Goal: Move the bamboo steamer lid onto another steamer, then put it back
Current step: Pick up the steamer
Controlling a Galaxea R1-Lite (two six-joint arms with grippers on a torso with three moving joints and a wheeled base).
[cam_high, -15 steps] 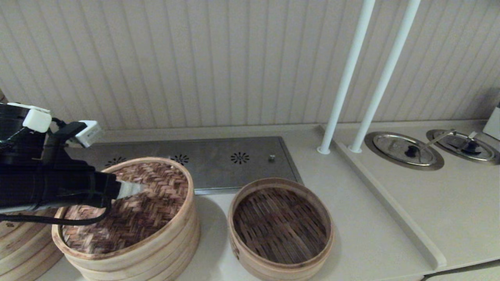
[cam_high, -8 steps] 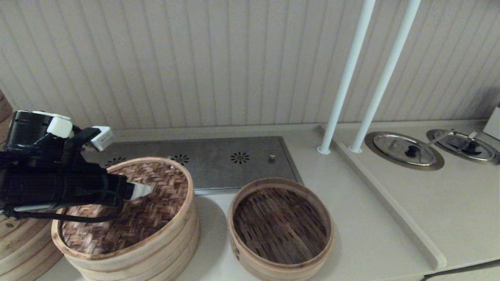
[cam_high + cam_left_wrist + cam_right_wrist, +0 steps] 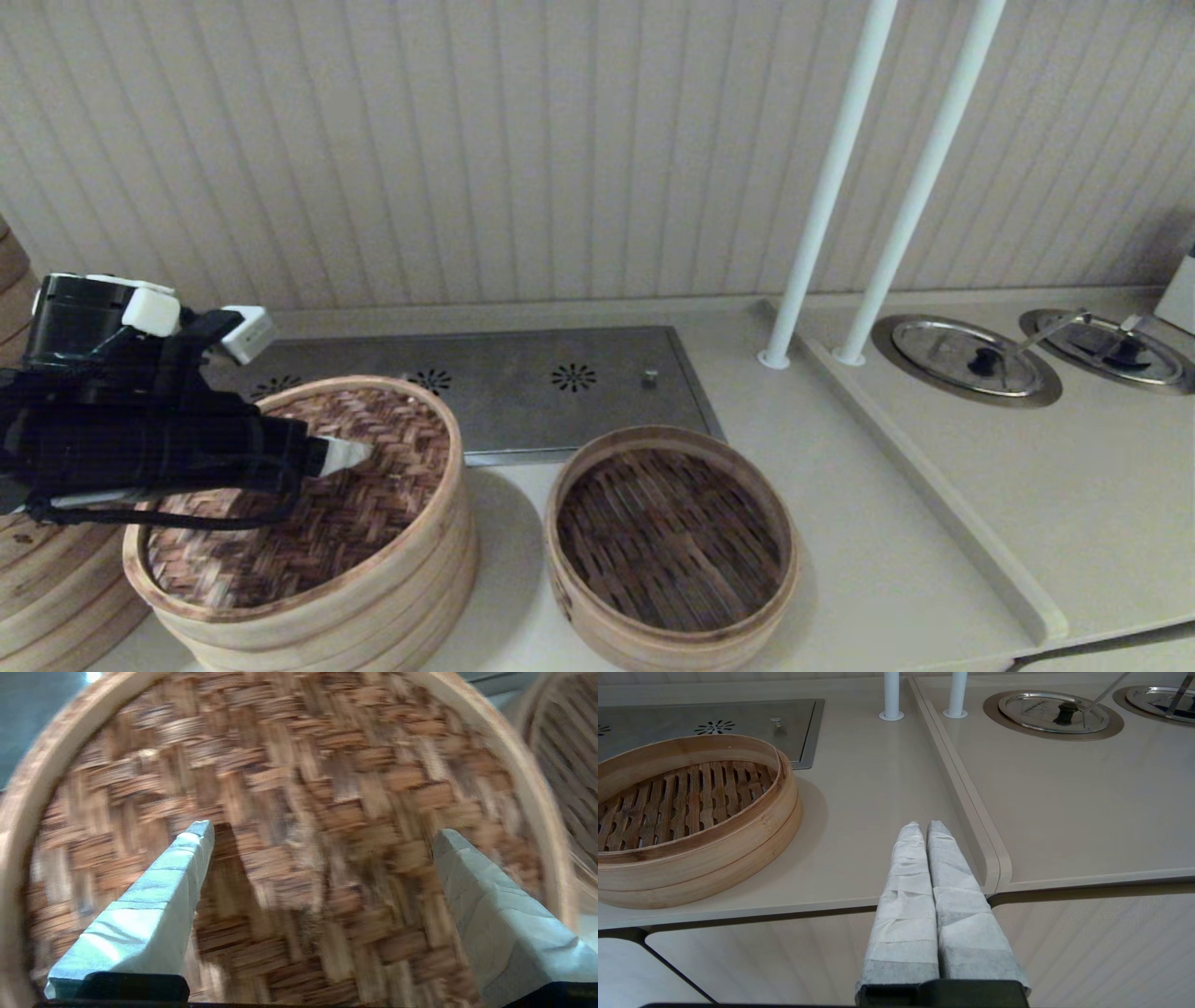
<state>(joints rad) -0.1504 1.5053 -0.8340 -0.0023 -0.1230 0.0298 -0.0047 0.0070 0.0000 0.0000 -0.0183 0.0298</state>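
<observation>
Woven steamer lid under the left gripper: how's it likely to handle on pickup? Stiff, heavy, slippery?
Likely stiff: the bamboo steamer lid has a solid pale band rim around its weave. Probably light for its width, being shallow woven strips. The left gripper hovers open over the rough herringbone top, which should not be slippery; lifted off-centre, so wide a disc could tilt.

The bamboo steamer lid (image 3: pixel 299 812) is blurred; its centre loop indiscernible.

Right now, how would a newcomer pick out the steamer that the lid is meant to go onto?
Start at the steel drain plate set into the counter; the low steamer sits just in front of its right corner. Unlike the taller ringed steamer to its left, capped by the woven lid, it is uncovered, showing dark slats.
</observation>
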